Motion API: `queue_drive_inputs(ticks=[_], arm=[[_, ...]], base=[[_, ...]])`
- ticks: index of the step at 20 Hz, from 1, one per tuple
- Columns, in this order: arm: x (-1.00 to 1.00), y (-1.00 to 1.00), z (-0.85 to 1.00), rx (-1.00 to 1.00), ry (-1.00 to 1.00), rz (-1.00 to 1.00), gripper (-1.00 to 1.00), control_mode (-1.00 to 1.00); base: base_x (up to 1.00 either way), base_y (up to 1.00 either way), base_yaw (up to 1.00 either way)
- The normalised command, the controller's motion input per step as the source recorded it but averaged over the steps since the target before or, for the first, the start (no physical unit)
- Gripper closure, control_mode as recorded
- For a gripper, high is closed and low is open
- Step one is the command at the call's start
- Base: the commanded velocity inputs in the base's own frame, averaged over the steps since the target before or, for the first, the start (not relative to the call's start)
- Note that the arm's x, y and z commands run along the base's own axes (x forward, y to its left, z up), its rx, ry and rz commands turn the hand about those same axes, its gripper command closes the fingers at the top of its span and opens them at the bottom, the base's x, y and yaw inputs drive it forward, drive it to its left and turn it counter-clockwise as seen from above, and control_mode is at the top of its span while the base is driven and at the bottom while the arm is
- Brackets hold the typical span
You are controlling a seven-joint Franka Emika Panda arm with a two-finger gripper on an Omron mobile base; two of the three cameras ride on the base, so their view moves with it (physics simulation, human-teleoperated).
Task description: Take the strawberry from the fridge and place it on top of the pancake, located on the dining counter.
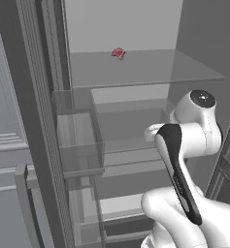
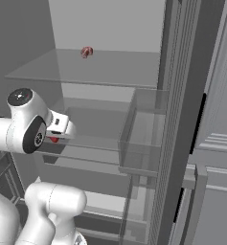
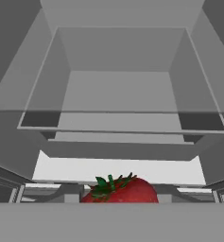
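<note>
The fridge [image 1: 150, 68] stands open in front of me, with a pale interior and glass shelves. My arm reaches in at the level of a middle shelf [image 2: 100, 143]. In the hand view the strawberry [image 3: 125, 191], bright red with green leaves, sits right at my gripper [image 3: 119, 197], which is shut on it. In the right base view a bit of the red strawberry [image 2: 54, 139] peeks out below the white hand [image 2: 60, 123]. The pancake and the dining counter are out of view.
A paler mottled red lump [image 1: 118, 53] lies at the back of the upper glass shelf [image 2: 110, 67]. Clear door bins [image 1: 77, 140] hang on the open left door, and more bins [image 2: 143, 134] on the right door. Below my hand is a clear drawer [image 3: 120, 99].
</note>
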Motion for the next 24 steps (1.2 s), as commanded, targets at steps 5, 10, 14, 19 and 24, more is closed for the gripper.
queue_drive_inputs(ticks=[5, 10, 14, 19, 24], arm=[[0.0, 0.0, 0.0, 0.0, 0.0, 0.0, 1.0, 1.0], [0.0, 0.0, 0.0, 0.0, 0.0, 0.0, 1.0, 1.0], [0.0, 0.0, 0.0, 0.0, 0.0, 0.0, 1.0, 1.0], [0.0, 0.0, 0.0, 0.0, 0.0, 0.0, 1.0, 1.0], [0.0, 0.0, 0.0, 0.0, 0.0, 0.0, 1.0, 1.0]], base=[[-0.81, 0.0, 0.0], [-0.97, 0.06, 0.0], [-1.0, 0.0, 0.0], [-1.0, 0.0, 0.17], [-1.0, 0.06, 0.43]])
